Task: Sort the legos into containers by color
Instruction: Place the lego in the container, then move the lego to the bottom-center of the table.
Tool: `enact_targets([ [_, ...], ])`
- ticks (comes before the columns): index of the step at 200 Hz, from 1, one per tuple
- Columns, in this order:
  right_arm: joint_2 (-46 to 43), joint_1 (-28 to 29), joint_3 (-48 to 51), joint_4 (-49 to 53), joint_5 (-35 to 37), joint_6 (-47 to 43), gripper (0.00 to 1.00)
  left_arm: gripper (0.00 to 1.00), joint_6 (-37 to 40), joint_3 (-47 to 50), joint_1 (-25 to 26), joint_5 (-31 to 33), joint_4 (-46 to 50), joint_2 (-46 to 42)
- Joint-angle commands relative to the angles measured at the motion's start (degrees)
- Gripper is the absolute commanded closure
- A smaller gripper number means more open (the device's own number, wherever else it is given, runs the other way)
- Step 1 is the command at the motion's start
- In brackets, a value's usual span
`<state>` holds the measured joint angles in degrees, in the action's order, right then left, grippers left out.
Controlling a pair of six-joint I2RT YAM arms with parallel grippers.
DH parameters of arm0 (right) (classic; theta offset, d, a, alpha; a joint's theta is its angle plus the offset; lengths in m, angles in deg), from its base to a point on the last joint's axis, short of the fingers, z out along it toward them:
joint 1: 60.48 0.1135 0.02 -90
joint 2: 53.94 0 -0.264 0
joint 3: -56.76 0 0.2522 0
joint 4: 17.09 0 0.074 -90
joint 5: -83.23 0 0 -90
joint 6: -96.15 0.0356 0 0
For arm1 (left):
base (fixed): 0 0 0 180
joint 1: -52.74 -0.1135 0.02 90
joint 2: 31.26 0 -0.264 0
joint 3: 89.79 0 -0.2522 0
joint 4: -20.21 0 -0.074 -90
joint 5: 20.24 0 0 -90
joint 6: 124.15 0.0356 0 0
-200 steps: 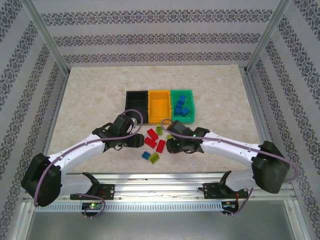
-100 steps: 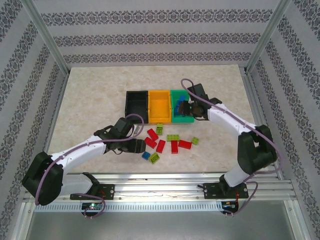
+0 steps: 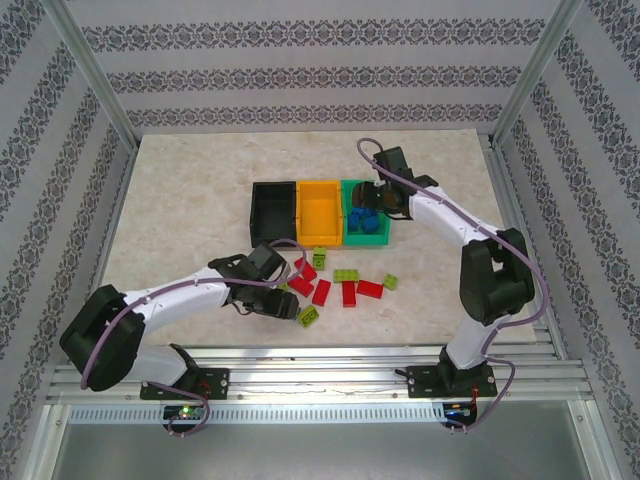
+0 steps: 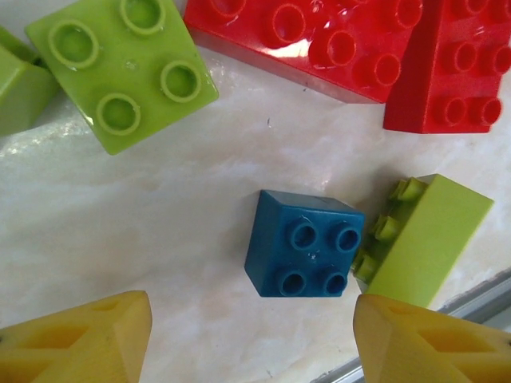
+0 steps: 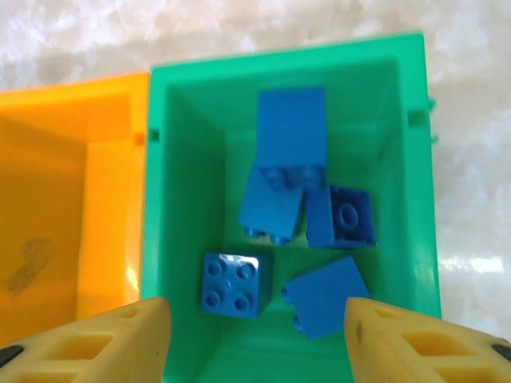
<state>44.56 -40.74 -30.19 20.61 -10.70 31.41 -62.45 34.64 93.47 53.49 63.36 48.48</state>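
While the left gripper (image 4: 251,345) stands wide over a glossy blue four-stud plastic brick (image 4: 303,243) on the marbled surface (image 4: 152,215), the right gripper (image 5: 257,335) gapes empty above a smooth green rectangular plastic bin (image 5: 169,167) of blue bricks (image 5: 291,132).

Legos (image 4: 303,254): studs and faces bear no readable lettering.
Containers (image 5: 168,199): plain plastic walls, no label or number legible.
Patterned walls (image 3: 300,80): ornament bands, no words.
Table (image 3: 180,200): marbled surface, no markings readable.

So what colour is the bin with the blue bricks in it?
Green bin, clearest in the right wrist view.
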Motion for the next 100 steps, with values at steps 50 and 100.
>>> enact_targets([
  [50, -10.8, 1.8, 10.1, -0.1, 2.1, 0.0, 0.41, 0.36, 3.9, -4.8, 2.3, 4.1, 3.7, 5.8],
  [100, -13.1, 1.7, 12.5, 0.0, 3.0, 0.2, 0.41, 0.35, 4.4, -8.0, 4.8, 4.3, 3.5, 9.9],
])
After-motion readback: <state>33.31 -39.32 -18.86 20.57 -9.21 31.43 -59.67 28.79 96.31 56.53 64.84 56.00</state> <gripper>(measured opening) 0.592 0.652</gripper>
